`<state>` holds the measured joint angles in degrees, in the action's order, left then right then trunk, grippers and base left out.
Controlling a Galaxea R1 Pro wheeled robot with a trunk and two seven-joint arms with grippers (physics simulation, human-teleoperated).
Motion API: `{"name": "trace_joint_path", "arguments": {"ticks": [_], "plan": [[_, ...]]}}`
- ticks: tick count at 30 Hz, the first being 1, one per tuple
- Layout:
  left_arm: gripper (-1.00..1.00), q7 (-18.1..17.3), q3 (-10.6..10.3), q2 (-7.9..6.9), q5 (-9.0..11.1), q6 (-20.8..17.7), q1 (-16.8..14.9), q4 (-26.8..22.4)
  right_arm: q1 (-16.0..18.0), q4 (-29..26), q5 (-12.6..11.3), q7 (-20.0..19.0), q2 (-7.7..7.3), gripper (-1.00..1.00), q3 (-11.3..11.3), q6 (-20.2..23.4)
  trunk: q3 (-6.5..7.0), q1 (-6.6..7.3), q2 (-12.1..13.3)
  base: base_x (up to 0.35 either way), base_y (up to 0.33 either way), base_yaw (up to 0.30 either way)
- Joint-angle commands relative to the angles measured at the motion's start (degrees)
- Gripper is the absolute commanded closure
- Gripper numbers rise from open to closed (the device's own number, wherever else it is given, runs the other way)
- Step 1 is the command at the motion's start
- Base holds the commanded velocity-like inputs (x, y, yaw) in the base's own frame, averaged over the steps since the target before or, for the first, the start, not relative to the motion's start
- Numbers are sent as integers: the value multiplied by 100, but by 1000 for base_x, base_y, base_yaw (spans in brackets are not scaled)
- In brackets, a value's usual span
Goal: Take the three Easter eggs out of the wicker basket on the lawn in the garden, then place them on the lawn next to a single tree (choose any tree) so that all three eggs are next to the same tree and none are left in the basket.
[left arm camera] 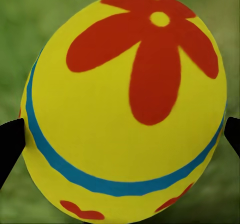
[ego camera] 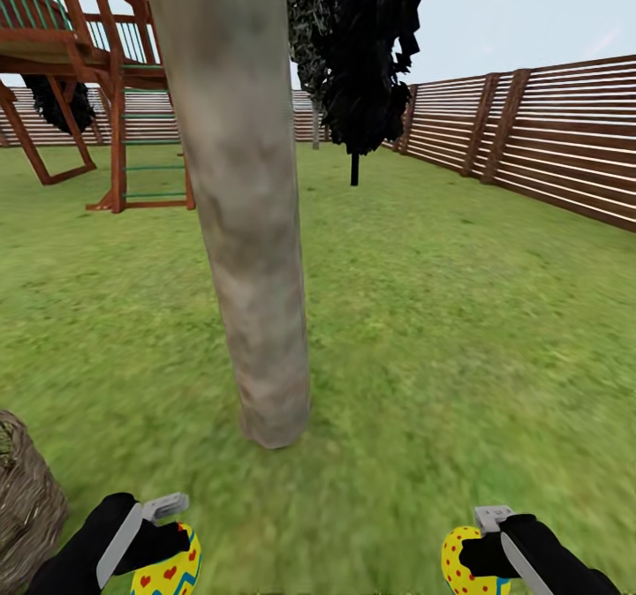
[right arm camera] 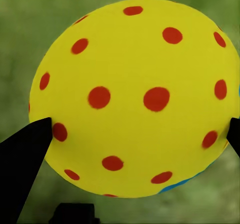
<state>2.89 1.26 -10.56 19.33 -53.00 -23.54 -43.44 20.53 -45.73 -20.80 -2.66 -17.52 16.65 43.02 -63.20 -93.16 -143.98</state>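
A thick pale grey-brown tree trunk rises from the lawn straight ahead of me. My left gripper is shut on a yellow Easter egg with red hearts and a blue band; in the left wrist view that egg shows a red flower, with dark fingertips at both sides. My right gripper is shut on a yellow Easter egg with red dots, seen close as the dotted egg in the right wrist view. The wicker basket stands at the lower left edge; its inside is hidden.
A wooden playhouse stands at the back left. A thin-trunked black-leaved tree stands behind the trunk to the right. A brown slatted fence runs along the right and the back. Open grass spreads around the trunk.
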Motion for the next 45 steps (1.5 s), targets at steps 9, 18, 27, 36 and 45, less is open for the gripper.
{"name": "trace_joint_path", "arguments": {"ticks": [9, 18, 27, 36, 45], "plan": [[100, 35, 6, 10, 44, -26, -2, -7, 4, 64, 32, -30, 5, 100, 17, 22, -205, -22, -15, 0, 0, 0], [100, 32, 6, 8, 44, -26, -2, -7, 4, 64, 32, -33, 7, 100, 14, 22, -405, -45, -27, 0, 0, 0], [100, 34, -1, 10, 44, -26, -2, 1, 4, 64, 32, -33, 3, 100, 14, 22, -604, -68, -39, 0, 0, 0], [100, 33, -2, 10, 44, -26, -2, 2, 4, 64, 32, -33, 3, 100, 27, 22, -804, -91, -51, 0, 0, 0], [100, 36, -12, 11, 35, -26, -2, 2, 4, 64, 32, -33, 12, 100, 67, 22, -1003, -115, -63, 0, 0, 0]]}}
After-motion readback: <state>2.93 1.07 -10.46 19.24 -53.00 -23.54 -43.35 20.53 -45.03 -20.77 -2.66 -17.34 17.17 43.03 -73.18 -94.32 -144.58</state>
